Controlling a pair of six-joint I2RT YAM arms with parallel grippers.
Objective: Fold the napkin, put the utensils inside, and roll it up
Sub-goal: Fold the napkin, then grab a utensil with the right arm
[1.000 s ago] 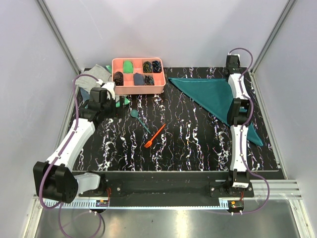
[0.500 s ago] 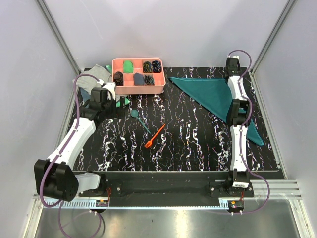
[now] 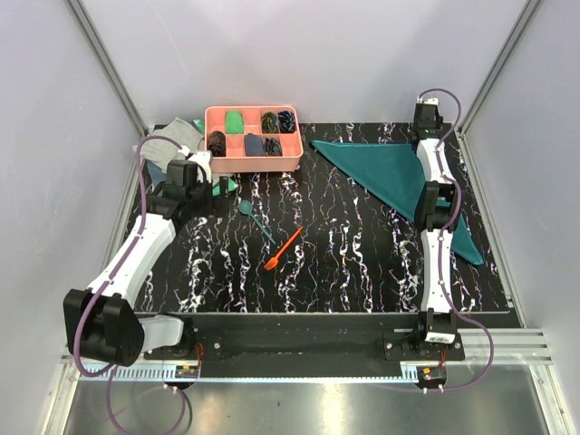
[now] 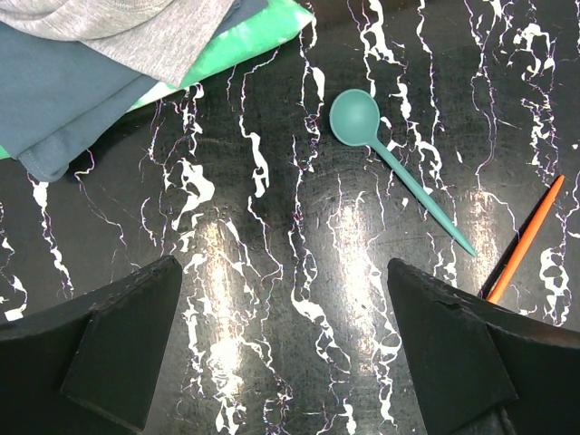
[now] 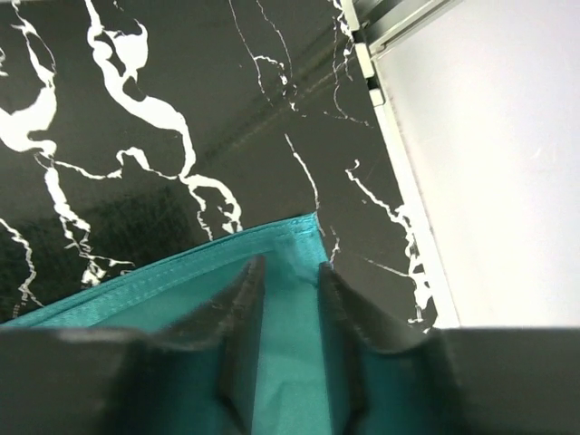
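Napkin lies flat on the bench at far R, folded into a triangle. One point reaches twd the tray, another runs under the R arm twd the near-R edge. R fingers sit low over its far corner, next to the bench's back-R rail. They are parted by a narrow gap w/ teal cloth showing btwn them; can't tell if they touch the fabric.

L fingers are spread wide w/ nothing btwn them, over bare bench near the cloth pile. Spoon lies just ahead of them, bowl twd the far side. Fork is just beside the spoon's handle end. Both sit mid-bench, well apart from the napkin.

Pink tray holding rolled cloths sits far L-centre. Grey cloth, blue-grey cloth & green cloth are piled beside it.
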